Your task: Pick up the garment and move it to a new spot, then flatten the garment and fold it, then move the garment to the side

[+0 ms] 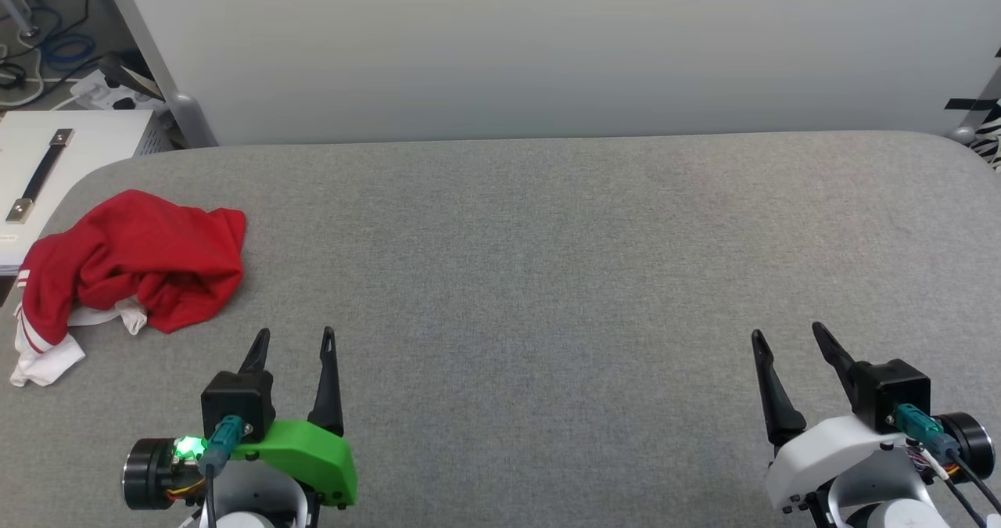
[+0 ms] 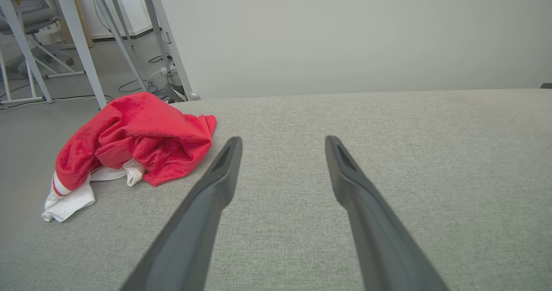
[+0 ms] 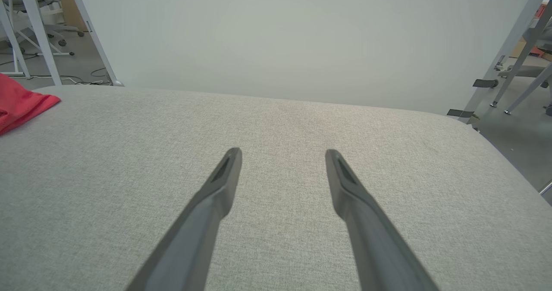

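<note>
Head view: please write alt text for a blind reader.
A crumpled red garment lies at the left edge of a grey table. The left gripper and the right gripper, both open, show at the bottom, holding nothing.

I can read no text, number, brand or sign anywhere before me. The garment (image 1: pixel 133 266) lies crumpled on the surface (image 1: pixel 547 278), and the folds it turns toward me are plain red cloth and white cloth with striped trim, with no lettering I can make out.
</note>
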Robot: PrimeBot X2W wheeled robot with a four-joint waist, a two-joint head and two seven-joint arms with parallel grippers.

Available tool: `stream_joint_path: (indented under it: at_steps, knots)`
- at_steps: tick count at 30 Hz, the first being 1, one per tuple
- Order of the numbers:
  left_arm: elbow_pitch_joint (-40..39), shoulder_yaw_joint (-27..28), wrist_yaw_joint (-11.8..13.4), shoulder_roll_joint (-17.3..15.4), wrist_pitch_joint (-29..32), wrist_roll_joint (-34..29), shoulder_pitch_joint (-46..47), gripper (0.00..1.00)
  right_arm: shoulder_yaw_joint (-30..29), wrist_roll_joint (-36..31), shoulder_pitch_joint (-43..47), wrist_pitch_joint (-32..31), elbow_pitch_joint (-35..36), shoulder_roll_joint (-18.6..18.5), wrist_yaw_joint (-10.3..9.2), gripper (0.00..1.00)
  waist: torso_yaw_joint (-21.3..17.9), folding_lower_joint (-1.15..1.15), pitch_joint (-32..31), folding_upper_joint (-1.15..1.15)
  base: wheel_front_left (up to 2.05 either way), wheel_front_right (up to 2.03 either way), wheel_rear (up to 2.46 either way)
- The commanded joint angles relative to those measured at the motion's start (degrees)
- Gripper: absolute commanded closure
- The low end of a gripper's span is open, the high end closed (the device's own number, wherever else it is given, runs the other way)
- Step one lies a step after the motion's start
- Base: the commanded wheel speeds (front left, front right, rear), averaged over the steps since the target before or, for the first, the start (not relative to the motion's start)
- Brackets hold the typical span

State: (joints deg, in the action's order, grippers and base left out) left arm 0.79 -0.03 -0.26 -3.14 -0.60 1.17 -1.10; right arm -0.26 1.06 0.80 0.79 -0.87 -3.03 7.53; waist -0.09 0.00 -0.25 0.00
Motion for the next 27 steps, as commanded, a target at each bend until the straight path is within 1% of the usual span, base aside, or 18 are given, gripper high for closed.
stream_joint_path:
  at_steps: [1, 17, 27]
  knots:
    - [0.26, 0.14, -0.05, 0.02, -0.66, 0.53, -0.14, 0.0, -0.16, 0.22, -0.19, 0.67, -0.34, 0.01, 0.0, 0.0, -0.01, 0.0, -0.03, 0.0, 0.0, 0.0, 0.0]
    - [1.36, 0.11, -0.76, 0.06, -2.56, 2.31, -0.37, 0.0, -0.99, 0.3, -0.53, 2.54, -0.39, 0.03, -0.01, 0.0, 0.0, 0.0, -0.35, 0.0, 0.0, 0.0, 0.0]
    - [1.32, 0.3, -1.38, 0.08, -3.77, 3.75, -0.6, 0.0, -0.74, 2.69, -0.73, 3.73, 0.53, 0.04, -0.01, 0.0, 0.05, 0.0, -0.55, 0.0, 0.0, 0.0, 0.0]
